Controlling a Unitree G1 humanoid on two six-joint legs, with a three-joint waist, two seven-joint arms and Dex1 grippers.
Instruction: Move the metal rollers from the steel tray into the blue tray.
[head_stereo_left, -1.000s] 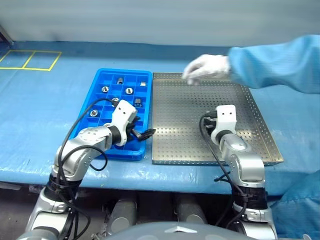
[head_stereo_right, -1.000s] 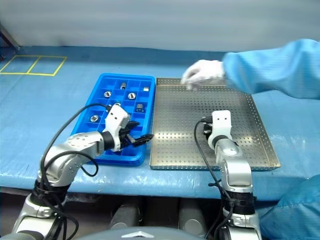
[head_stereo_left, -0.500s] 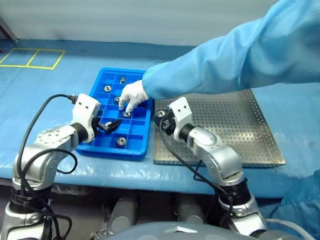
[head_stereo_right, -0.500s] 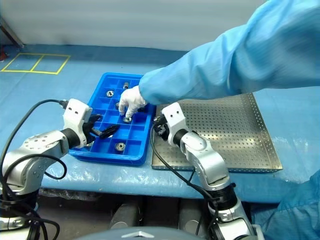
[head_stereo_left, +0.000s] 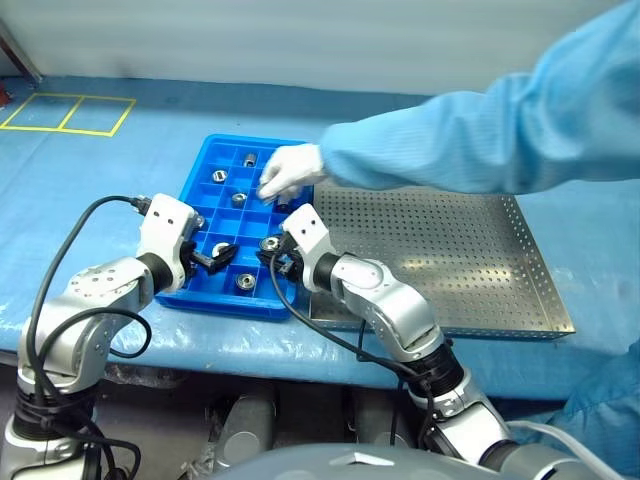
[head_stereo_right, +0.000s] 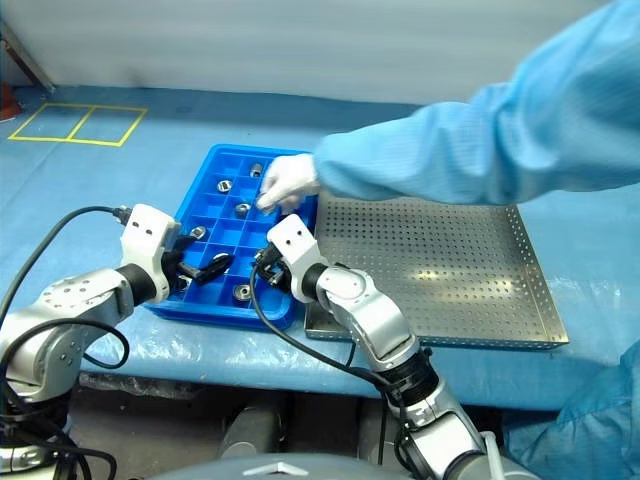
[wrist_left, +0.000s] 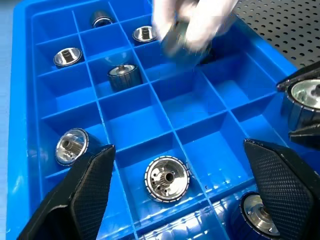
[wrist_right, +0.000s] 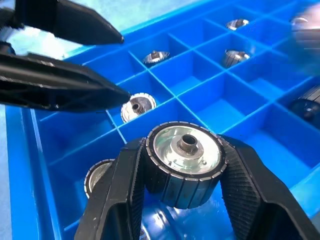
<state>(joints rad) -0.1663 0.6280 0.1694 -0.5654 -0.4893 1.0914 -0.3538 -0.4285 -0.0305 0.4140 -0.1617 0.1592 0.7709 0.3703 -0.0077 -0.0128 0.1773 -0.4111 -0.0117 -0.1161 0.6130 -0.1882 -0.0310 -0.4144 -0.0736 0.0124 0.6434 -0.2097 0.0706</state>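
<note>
Two head cameras look forward and down over both trays, while each wrist camera peers closely past its fingers into the blue tray (wrist_left: 30, 125).

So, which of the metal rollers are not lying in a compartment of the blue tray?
The roller clamped in the right tool and the one in the person's gloved hand. The first hangs just above the blue tray, near its front edge, while the remaining rollers sit down in separate compartments.
</note>
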